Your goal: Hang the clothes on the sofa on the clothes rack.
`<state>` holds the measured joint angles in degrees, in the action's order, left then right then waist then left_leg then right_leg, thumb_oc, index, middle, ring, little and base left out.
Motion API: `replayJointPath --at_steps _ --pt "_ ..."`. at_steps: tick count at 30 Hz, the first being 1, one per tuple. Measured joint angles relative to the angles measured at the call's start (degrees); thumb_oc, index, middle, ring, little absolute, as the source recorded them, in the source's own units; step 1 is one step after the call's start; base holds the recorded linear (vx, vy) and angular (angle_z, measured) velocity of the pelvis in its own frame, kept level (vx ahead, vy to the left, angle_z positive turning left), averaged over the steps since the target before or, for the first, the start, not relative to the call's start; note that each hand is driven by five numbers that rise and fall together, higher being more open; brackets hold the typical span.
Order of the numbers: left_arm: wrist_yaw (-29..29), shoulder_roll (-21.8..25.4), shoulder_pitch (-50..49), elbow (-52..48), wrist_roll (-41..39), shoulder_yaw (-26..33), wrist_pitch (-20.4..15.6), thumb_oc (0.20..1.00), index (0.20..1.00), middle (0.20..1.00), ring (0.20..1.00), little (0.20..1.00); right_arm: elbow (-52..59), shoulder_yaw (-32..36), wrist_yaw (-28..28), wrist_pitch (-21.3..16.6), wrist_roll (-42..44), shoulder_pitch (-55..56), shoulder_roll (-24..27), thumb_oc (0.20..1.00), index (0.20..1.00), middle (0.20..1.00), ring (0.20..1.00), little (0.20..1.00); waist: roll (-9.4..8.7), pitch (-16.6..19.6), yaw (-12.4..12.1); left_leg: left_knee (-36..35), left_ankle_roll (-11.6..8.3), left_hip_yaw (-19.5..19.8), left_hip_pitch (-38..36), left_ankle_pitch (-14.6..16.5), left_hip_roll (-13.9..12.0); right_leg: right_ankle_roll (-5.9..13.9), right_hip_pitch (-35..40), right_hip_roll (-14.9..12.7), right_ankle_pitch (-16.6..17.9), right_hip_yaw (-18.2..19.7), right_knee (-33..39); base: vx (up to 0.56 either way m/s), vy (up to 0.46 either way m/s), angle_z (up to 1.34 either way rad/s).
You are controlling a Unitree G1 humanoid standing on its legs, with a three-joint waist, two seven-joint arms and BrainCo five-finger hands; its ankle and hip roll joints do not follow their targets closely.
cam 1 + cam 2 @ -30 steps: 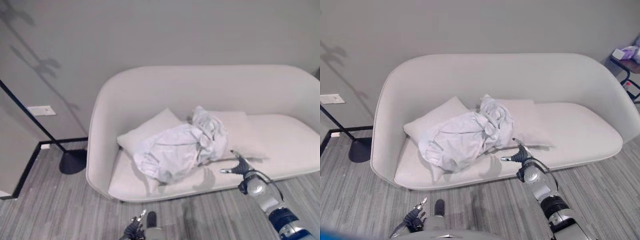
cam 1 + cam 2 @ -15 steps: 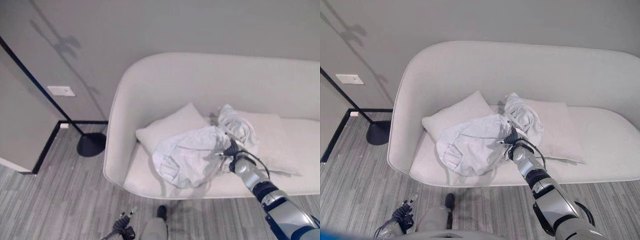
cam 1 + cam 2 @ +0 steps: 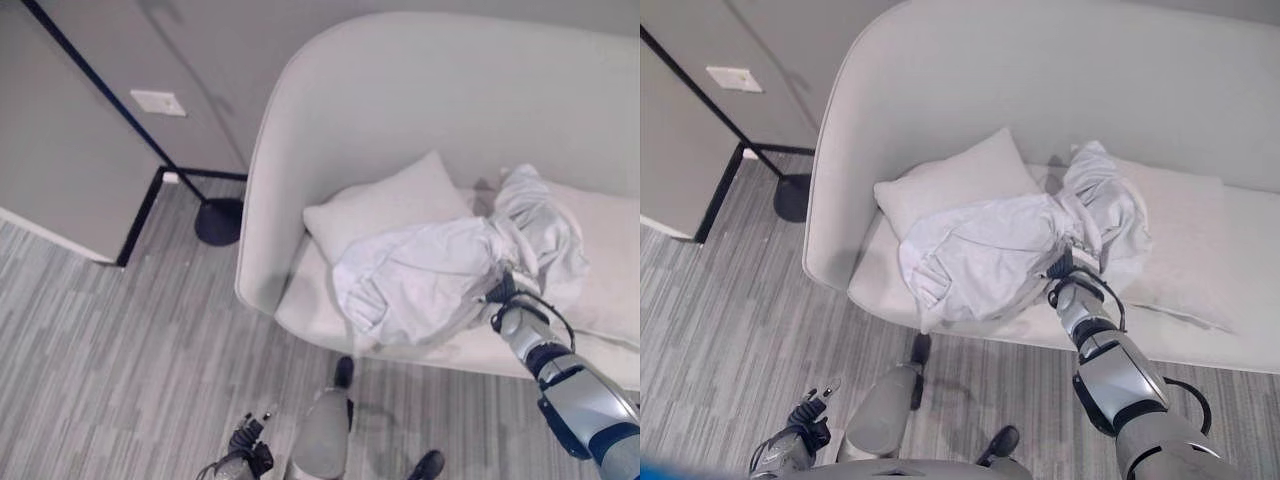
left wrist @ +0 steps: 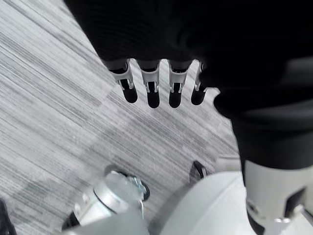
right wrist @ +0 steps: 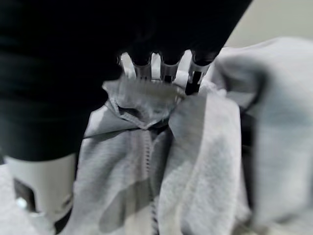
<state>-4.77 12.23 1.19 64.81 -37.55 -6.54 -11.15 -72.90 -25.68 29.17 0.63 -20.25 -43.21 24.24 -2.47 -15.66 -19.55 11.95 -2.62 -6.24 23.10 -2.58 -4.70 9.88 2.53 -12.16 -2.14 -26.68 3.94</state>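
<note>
We see the right hand point(image 3: 1064, 285) at the garment point(image 3: 440, 275) heaped on the sofa point(image 3: 350, 90) cushions, fingers point(image 5: 166, 68) buried in a fold, grip undeterminable. The heap extends leftward. The left hand point(image 3: 245, 455) hangs relaxed, well apart.

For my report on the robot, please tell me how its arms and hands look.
Both arms are silver-grey with dark joint sections. The right hand and left hand have silver fingers with dark tips under a dark ribbed cover. A thin black cable loops at the right wrist.
</note>
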Motion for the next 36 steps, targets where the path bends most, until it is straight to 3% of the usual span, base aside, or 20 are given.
replayJointPath --at_steps 7,16,17,18,19,31,32,36 --pt "-2.5 0.3 3.9 -1.0 0.8 -0.7 -1.2 1.0 1.0 1.0 1.0 1.0 6.0 0.3 7.0 1.3 -2.6 -2.3 2.8 1.0 1.0 1.0 1.0 1.0 0.06 -1.9 0.1 0.3 -0.07 0.3 2.0 0.1 -0.3 0.01 -1.8 0.1 0.0 -0.2 0.0 0.01 0.008 0.0" --pt "-3.5 0.5 4.3 -2.5 2.4 -5.0 -2.1 1.0 1.0 1.0 1.0 1.0 0.0 -5.4 2.8 1.6 -4.4 -2.8 0.3 1.0 1.0 1.0 1.0 1.0 0.02 -2.3 0.3 0.2 -0.04 0.2 3.1 0.0 -0.4 0.13 -3.3 0.1 0.1 0.1 -0.1 0.0 0.0 0.0" --pt "-3.5 0.5 4.3 -2.6 2.4 -5.3 -2.1 1.0 1.0 1.0 1.0 1.0 -0.2 -6.2 2.2 1.6 -4.4 -2.7 -0.3 0.89 0.89 0.89 0.89 0.89 0.0 -2.3 0.4 0.2 -0.04 0.2 3.2 0.0 -0.4 0.13 -3.3 0.1 0.1 0.2 -0.1 0.0 0.0 0.0" --pt "-3.3 0.4 4.2 -2.9 2.4 -5.9 -2.1 1.0 1.0 1.0 1.0 1.0 -0.3 -7.0 1.0 1.6 -4.4 -2.6 -0.5 0.256 0.256 0.256 0.256 0.256 -0.01 -2.3 0.5 0.2 -0.04 0.2 3.2 0.0 -0.5 0.03 -3.3 0.2 0.0 0.2 -0.1 0.0 0.0 0.0" --pt "-3.3 0.4 4.2 -3.0 2.5 -6.1 -2.1 1.0 1.0 1.0 1.0 1.0 -0.5 -7.6 0.4 1.6 -4.3 -2.6 -0.9 0.2 0.2 0.2 0.2 0.2 -0.01 -2.3 0.5 0.2 -0.04 0.2 3.2 0.0 -0.5 0.03 -3.3 0.2 0.0 0.2 -0.1 0.0 0.0 0.0" --pt "-1.8 0.5 3.0 -1.8 2.9 -4.7 -1.9 1.0 1.0 1.0 1.0 1.0 -1.6 -8.9 -4.7 1.3 -3.9 -2.4 -2.9 0.2 0.2 0.2 0.2 0.2 -0.57 -2.0 1.9 0.2 -0.04 0.1 2.0 0.0 -0.8 0.03 -2.3 0.4 0.0 0.5 -0.1 0.0 -0.008 -0.01" --pt "-2.0 0.7 2.9 -0.8 3.6 -3.6 -1.9 1.0 1.0 1.0 1.0 1.0 -0.8 -8.9 -5.0 0.7 -3.9 -1.2 -3.9 0.2 0.2 0.2 0.2 0.2 -1.45 -1.1 2.0 0.2 -0.05 -0.8 1.3 0.0 -1.0 0.03 -2.2 0.2 0.0 1.2 -0.1 0.0 -0.038 -0.16" --pt "-2.2 0.9 2.8 -0.9 5.1 -3.2 -1.6 1.0 1.0 1.0 1.0 1.0 0.0 -8.4 -7.2 0.0 -3.2 1.3 -4.9 0.2 0.2 0.2 0.2 0.2 -1.99 -0.4 2.3 0.2 -0.05 -1.0 -0.2 0.0 -1.2 0.31 -0.9 0.3 0.2 1.6 0.0 0.01 -0.044 -0.07"
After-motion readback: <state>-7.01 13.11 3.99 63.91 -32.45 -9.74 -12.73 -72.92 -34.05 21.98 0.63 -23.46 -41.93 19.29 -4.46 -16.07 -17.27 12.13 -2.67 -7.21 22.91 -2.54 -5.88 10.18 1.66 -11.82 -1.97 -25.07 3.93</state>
